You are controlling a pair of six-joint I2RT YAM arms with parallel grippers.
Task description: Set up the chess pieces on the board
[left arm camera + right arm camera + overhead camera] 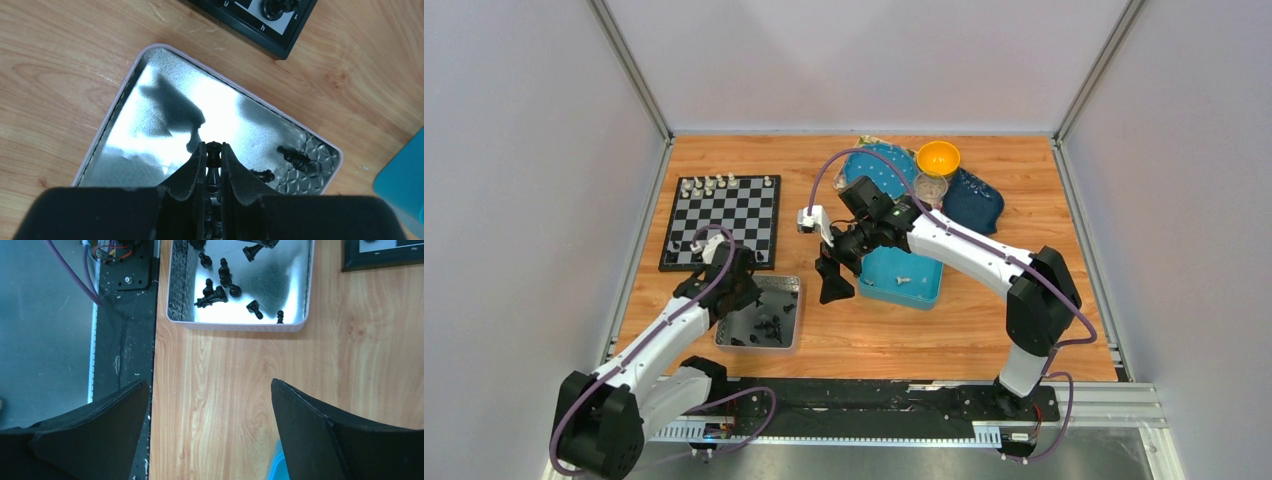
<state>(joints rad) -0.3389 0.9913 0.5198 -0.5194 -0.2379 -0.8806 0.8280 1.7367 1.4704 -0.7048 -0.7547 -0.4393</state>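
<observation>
The board point(720, 222) lies at the far left, with cream-white chess pieces point(724, 183) lined up on its far row. A black piece point(274, 6) stands on its near corner. Over the silver tray point(150, 115) my left gripper point(214, 150) is shut on a black chess piece point(214, 156), its head showing between the fingertips. More black pieces point(295, 157) lie loose in that tray, seen also in the right wrist view point(220, 285). My right gripper point(208, 382) hangs open and empty over bare wood between the two trays point(832, 285).
A blue tray point(924, 295) holding a few small pale pieces sits to the right of the silver tray point(759, 345). Behind it are an orange bowl point(938, 157), a clear cup point(930, 187) and a dark blue bag point(972, 200). Walls enclose the table.
</observation>
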